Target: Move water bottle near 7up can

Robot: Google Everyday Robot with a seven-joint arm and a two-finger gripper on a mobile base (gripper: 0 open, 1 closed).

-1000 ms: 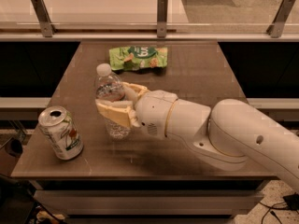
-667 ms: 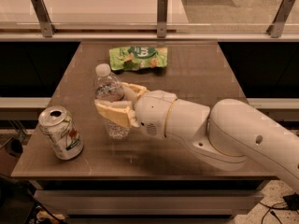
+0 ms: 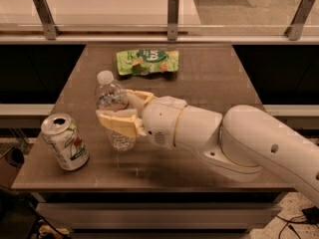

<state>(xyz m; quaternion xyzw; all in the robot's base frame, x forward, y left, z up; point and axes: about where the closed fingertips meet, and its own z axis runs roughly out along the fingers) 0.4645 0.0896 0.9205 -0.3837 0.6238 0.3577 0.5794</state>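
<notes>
The water bottle [image 3: 111,99] is clear and ribbed with a white cap. It stands upright on the brown table [image 3: 209,78], left of the middle. My gripper [image 3: 122,109] reaches in from the right and is opening around the bottle's body, with one tan finger [image 3: 117,121] in front of it and the other behind. The 7up can [image 3: 65,141], white and silver with an open silver top, stands at the table's front left corner, a little left of and in front of the bottle.
A flat green snack bag [image 3: 147,61] lies at the back middle of the table. My white arm [image 3: 239,143] covers the table's right front. A rail with metal posts [image 3: 172,17] runs behind the table. Dark gaps flank the table on both sides.
</notes>
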